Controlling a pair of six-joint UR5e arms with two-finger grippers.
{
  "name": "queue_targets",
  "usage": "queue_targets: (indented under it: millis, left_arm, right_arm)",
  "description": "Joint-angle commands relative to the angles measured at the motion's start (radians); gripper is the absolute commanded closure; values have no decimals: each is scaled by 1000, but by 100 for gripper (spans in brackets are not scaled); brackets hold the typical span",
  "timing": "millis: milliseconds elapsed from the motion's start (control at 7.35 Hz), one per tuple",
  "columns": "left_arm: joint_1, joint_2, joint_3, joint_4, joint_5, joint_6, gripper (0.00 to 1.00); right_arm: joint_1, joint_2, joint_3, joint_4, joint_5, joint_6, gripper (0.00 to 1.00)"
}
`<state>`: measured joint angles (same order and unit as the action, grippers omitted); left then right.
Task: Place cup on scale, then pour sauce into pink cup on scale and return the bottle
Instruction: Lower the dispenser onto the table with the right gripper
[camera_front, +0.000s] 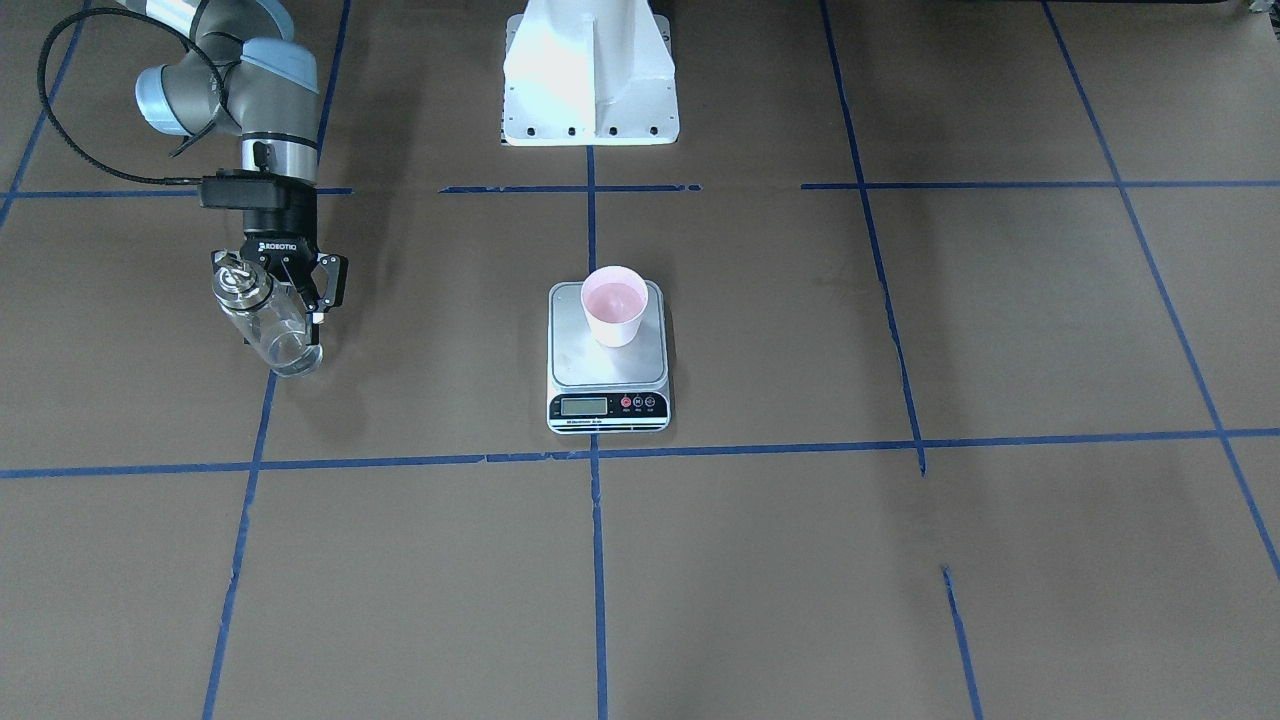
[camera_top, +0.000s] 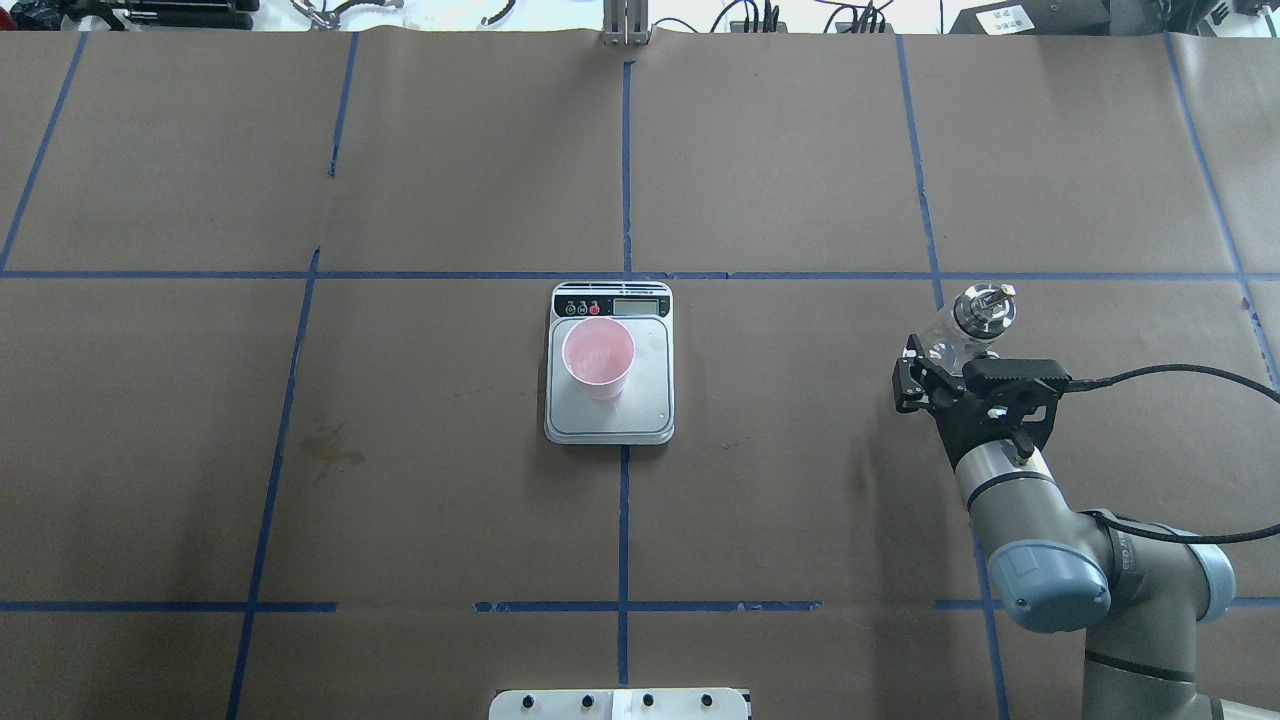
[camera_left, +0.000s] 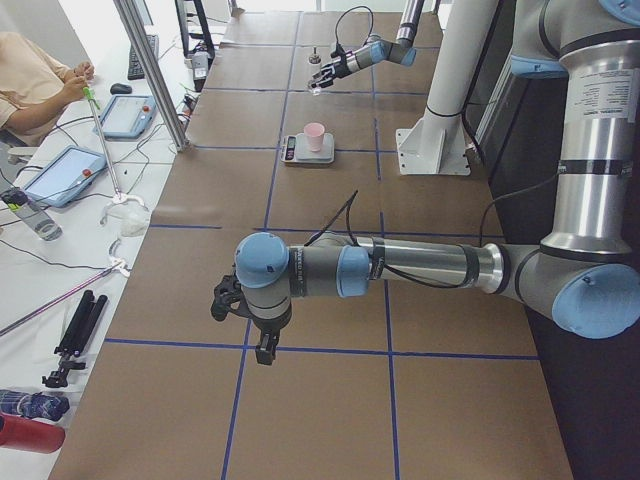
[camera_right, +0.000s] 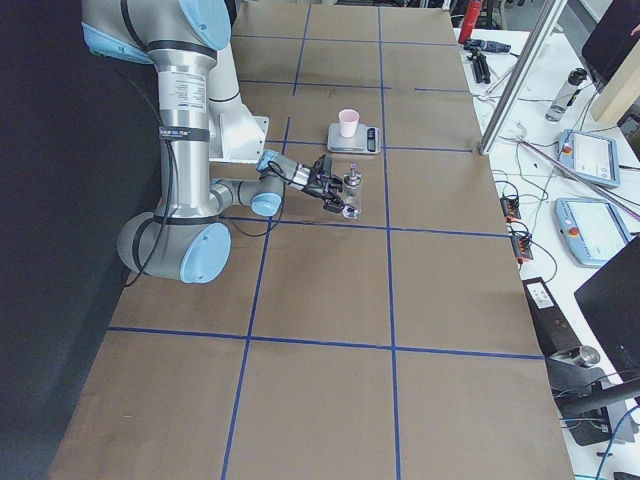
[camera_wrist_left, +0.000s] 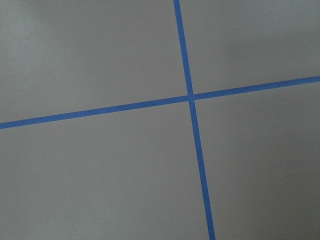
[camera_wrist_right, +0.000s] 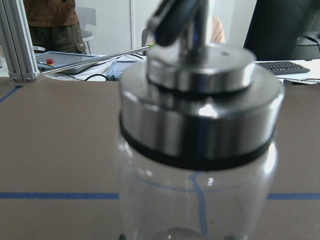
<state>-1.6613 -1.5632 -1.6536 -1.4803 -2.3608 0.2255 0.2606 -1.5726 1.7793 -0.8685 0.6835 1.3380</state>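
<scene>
Bottle (camera_front: 280, 340) upright, axis vertical, between fingers of my right gripper (camera_front: 272, 290) | clamped or slack: cannot tell | cup (camera_front: 614, 305) on scale (camera_front: 570, 365), well apart to my left | left gripper (camera_left: 225, 300) farther, state unclear

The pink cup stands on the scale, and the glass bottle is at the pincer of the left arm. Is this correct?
Not quite. The cup does stand on the scale, but the bottle is at the right pincer, not the left: in the overhead view that arm comes in from the right side.
</scene>
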Motion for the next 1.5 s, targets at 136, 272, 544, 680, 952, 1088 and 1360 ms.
queue_targets:
  millis: [136,272,544,680,952,1088,1360]
  left_arm:
    - [0,0,0,0,0,0,0]
    - [0,0,0,0,0,0,0]
    - [2,0,0,0,0,0,0]
    - [0,0,0,0,0,0,0]
    - [2,0,0,0,0,0,0]
    - [2,0,-2,0,0,0,0]
    - [2,-1,0,0,0,0,0]
  right_arm:
    - [-1,6,-11,2,1,1,52]
    - [-1,6,-12,2,4,3,51]
    - [-1,8,-15,2,5,6,43]
    - [-1,6,-17,2,5,12,23]
    - [-1,6,-15,2,5,12,1]
    - [-1,6,-15,2,5,12,0]
    - [-1,6,-14,2,5,12,0]
